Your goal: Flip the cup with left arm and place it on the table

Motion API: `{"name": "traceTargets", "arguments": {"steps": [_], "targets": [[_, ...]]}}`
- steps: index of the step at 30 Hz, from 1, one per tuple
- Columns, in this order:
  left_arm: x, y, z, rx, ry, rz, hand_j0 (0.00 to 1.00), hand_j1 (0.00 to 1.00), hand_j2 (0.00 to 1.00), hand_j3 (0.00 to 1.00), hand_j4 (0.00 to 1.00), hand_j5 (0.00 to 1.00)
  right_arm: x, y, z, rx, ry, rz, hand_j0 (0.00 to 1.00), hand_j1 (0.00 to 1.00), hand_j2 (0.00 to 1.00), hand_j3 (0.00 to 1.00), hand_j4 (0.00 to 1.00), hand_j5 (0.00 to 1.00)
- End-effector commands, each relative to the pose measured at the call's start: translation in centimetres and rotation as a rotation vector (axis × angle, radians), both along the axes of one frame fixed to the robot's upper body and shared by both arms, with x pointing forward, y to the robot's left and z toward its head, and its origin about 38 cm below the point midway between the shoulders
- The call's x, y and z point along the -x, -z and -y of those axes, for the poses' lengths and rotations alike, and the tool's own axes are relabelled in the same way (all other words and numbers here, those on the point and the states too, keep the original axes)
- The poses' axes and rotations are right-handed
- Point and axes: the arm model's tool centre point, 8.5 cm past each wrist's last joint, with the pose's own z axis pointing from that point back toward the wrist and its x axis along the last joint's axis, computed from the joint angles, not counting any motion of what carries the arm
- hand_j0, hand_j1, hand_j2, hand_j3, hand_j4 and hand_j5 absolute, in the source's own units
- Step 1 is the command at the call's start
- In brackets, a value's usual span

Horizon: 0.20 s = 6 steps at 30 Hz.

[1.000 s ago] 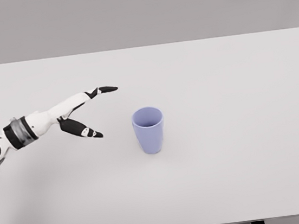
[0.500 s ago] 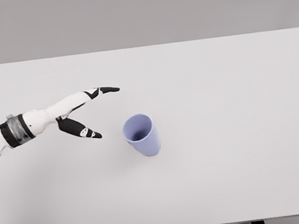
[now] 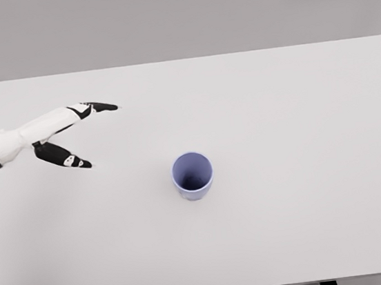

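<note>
— Cup [image 3: 193, 175] location?
— Upright, mouth up, near the middle of the white table [image 3: 297, 101].
— Left hand [image 3: 61, 134]?
— At the cup's ten o'clock, well apart, fingers [image 3: 99, 106] spread wide, holding nothing.

The left hand [image 3: 64, 133] comes in from the left edge, above the white table [image 3: 312, 225]. Its fingers [image 3: 99, 106] are stretched out and the thumb is spread below them; it holds nothing. The lilac cup [image 3: 193, 175] stands upright, mouth up, well apart from the hand, to its right and nearer to the robot.
</note>
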Motion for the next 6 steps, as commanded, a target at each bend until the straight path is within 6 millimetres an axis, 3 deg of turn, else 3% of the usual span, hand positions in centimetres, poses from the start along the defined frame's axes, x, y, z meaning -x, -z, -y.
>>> {"name": "traceTargets", "arguments": {"steps": [1,6], "targets": [[-0.05,-0.36,-0.82,-0.009,-0.018,0.004,1.0,1.0,1.0,1.0,1.0,1.0,0.0,0.0,0.0,0.0,0.0,0.0,1.0,1.0,1.0,1.0,1.0,1.0],[-0.02,-0.86,-1.44,-0.02,-0.027,0.014,1.0,1.0,1.0,1.0,1.0,1.0,0.0,0.0,0.0,0.0,0.0,0.0,1.0,1.0,1.0,1.0,1.0,1.0]]}}
